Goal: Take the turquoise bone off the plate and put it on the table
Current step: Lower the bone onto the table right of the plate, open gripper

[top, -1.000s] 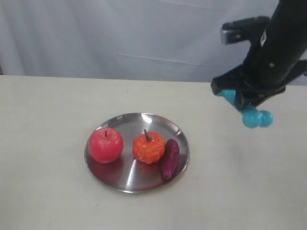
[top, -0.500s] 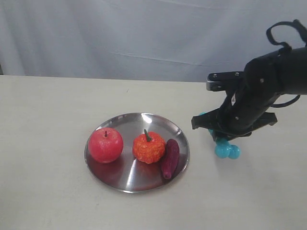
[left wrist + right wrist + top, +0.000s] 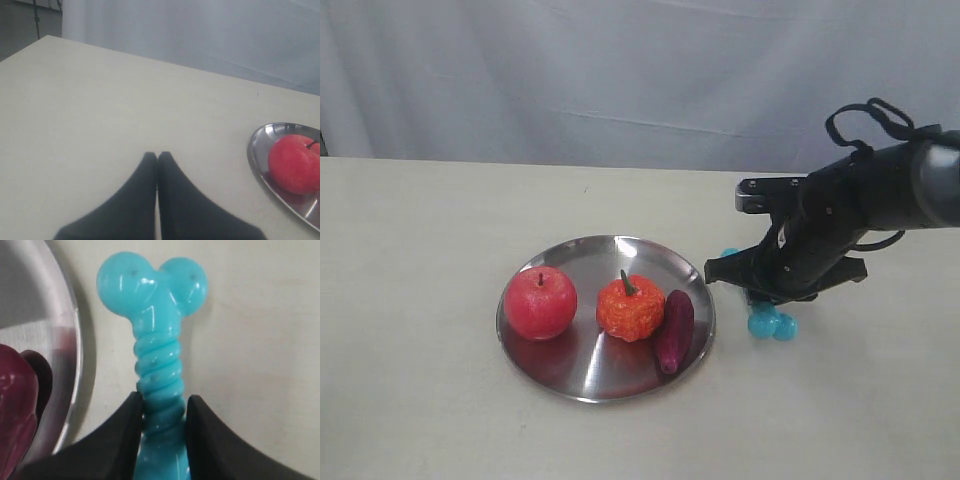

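Note:
The turquoise bone [image 3: 771, 323] hangs just right of the plate [image 3: 570, 365], off its rim, over the beige table [image 3: 420, 250]. My right gripper [image 3: 761, 297] is shut on its ribbed shaft; the right wrist view shows the bone [image 3: 155, 340] between both fingers, the gripper [image 3: 162, 400] low over the table beside the plate's rim [image 3: 75, 365]. The bone's lower knobs are close to the surface; I cannot tell whether they touch. My left gripper [image 3: 157, 156] is shut on nothing, over bare table left of the plate [image 3: 260, 160].
On the plate lie a red apple [image 3: 540, 303], an orange pumpkin-like fruit [image 3: 630, 308] and a dark purple piece [image 3: 674, 330] near the right rim. A grey curtain hangs behind the table. The apple [image 3: 295, 162] also shows in the left wrist view.
My right arm has come down and leftward with the bone, from high at the right to low beside the plate's right rim. The plate's contents have not moved.

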Motion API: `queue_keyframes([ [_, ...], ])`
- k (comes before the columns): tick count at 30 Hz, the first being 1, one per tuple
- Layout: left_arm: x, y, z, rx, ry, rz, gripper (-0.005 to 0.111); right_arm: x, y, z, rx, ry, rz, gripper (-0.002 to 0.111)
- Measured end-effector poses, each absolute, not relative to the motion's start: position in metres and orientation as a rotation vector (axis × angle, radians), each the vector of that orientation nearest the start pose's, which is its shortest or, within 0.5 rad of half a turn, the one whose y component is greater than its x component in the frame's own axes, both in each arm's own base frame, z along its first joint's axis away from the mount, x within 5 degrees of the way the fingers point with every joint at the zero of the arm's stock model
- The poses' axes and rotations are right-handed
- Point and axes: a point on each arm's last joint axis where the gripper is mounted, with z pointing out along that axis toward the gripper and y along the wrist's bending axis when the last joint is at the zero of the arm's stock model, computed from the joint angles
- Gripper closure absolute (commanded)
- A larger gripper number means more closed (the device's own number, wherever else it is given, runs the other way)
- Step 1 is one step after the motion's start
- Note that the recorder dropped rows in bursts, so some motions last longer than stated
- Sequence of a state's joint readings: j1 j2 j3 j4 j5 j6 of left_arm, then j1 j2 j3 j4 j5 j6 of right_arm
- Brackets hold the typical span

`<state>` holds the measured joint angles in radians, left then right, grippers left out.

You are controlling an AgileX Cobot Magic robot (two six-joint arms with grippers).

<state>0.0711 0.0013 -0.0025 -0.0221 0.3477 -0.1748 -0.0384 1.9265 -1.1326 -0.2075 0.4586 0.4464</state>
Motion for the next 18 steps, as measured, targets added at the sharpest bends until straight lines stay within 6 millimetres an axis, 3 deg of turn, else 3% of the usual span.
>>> queue_keyframes([
  [8,0.053,0.003,0.183,-0.238,1.815,-0.094,0.107,0.38,-0.023,0.13,0.389,2.692,-0.076,0.109],
  [16,0.053,0.003,0.183,-0.238,1.815,-0.094,0.107,0.38,-0.023,0.127,0.391,2.696,-0.078,0.108],
  [18,0.053,0.003,0.183,-0.238,1.815,-0.094,0.107,0.38,-0.023,0.126,0.391,2.699,-0.078,0.104],
])
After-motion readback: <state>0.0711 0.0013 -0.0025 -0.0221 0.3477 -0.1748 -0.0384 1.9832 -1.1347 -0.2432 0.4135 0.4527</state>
